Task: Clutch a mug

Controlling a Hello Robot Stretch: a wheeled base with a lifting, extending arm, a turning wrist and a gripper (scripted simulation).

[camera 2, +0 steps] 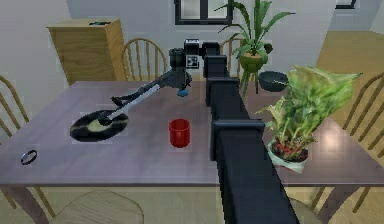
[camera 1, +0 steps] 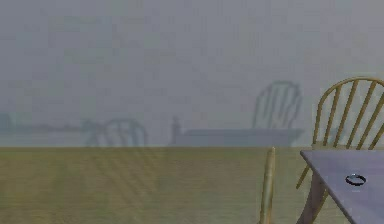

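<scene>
Mug (camera 2: 179, 132), a small red cylinder whose handle I cannot make out, stands upright on the purple-grey table (camera 2: 60, 145) in the arm side view, near the table's middle and just left of the arm (camera 2: 235, 150).

In the forward view, a wood-toned floor (camera 1: 130, 190) runs to a plain wall, and at the right a table corner (camera 1: 335, 170) carries a small dark ring (camera 1: 356, 180), with a wooden spindle-back chair (camera 1: 350, 110) behind it.

In the arm side view, from the left: a chair back (camera 2: 10, 105) at the edge, a dark ring (camera 2: 29, 157) near the table's front edge, and a wooden cabinet (camera 2: 88, 50) against the far wall. A round dark dish (camera 2: 90, 128) lies on the table. The gripper (camera 2: 108, 112) has its thin fingers (camera 2: 135, 98) slanting down to that dish, well apart from the mug. Whether the fingers are released or grasping cannot be told, nor whether the gripper holds anything.

Right of the arm sit a dark bowl (camera 2: 272, 78) and a leafy potted plant (camera 2: 300, 105), with a taller plant (camera 2: 255, 30) behind.
</scene>
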